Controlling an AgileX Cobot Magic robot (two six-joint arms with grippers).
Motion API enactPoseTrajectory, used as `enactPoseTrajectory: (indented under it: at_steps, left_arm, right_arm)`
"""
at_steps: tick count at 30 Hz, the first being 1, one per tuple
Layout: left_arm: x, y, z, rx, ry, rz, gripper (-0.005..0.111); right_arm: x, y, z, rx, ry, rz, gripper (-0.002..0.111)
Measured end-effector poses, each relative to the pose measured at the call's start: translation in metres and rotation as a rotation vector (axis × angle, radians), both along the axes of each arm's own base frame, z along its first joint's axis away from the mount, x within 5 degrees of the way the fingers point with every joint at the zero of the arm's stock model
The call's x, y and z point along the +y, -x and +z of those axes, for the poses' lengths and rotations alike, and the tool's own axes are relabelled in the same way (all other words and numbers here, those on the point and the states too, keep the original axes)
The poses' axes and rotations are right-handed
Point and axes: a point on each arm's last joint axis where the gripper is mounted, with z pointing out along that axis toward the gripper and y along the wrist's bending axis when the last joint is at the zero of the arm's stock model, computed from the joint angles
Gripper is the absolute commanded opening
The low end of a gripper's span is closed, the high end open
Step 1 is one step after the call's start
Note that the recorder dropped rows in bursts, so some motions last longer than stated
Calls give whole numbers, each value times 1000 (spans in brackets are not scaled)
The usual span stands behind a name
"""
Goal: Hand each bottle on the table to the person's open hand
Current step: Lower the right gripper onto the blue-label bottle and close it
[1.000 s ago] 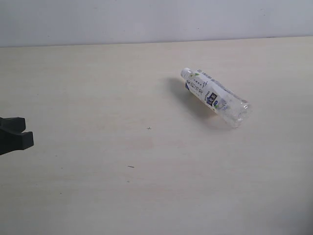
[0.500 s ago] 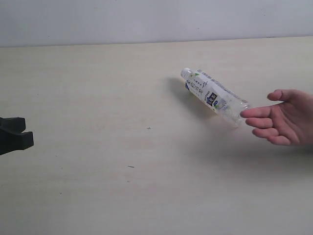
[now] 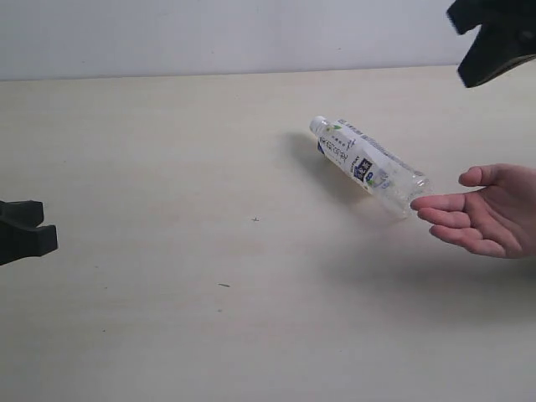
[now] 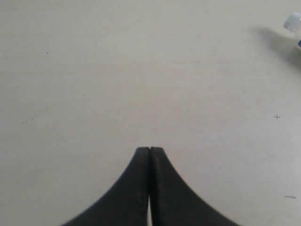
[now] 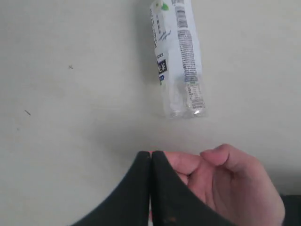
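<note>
One clear bottle (image 3: pixel 366 166) with a white cap and a white printed label lies on its side on the pale table (image 3: pixel 167 318), cap toward the back left. The person's open hand (image 3: pixel 490 209) reaches in from the right, palm up, fingertips almost at the bottle's base. My right gripper (image 3: pixel 479 46) hangs high at the back right, above the hand, shut and empty; its wrist view shows the bottle (image 5: pixel 178 56) beyond the hand (image 5: pixel 225 183) and the gripper (image 5: pixel 151 153). My left gripper (image 4: pixel 150 149) is shut and empty at the far left (image 3: pixel 38 230). No pink bottle is in view.
A pale wall (image 3: pixel 251 33) rises behind the table's far edge. Tiny dark specks (image 3: pixel 255 219) mark the tabletop between the two grippers. Only the bottle's cap (image 4: pixel 294 21) shows at the edge of the left wrist view.
The person's hand came in from the right and now rests beside the bottle's base. My right gripper has appeared at the upper right. Bottle and left gripper have not moved.
</note>
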Motion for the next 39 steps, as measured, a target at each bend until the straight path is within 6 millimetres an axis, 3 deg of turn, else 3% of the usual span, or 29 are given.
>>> enactPoseTrajectory:
  at_steps: [1,5,7,9,12,17,19,31,39]
  left_arm:
    - [0,0,0,0,0,0,0]
    - [0,0,0,0,0,0,0]
    - [0,0,0,0,0,0,0]
    - [0,0,0,0,0,0,0]
    - [0,0,0,0,0,0,0]
    - [0,0,0,0,0,0,0]
    - [0,0,0,0,0,0,0]
    - [0,0,0,0,0,0,0]
    - [0,0,0,0,0,0,0]
  right_arm:
    - [9,-26,-11,29,16,18,0]
    - [28,-87,-33,21,32,66,0]
    - [34,-104,-43,15,39,92,3]
    - [37,-114,-55,21,65,136,13]
    - [49,-116,-72,37,126,200,32]
    - [74,-111,-94,64,193,291,80]
    - [82,-109,-101,66,223,328,87]
    - [88,-118,-162,172,332,356,88]
    - [90,-123,-189,204,345,360,88]
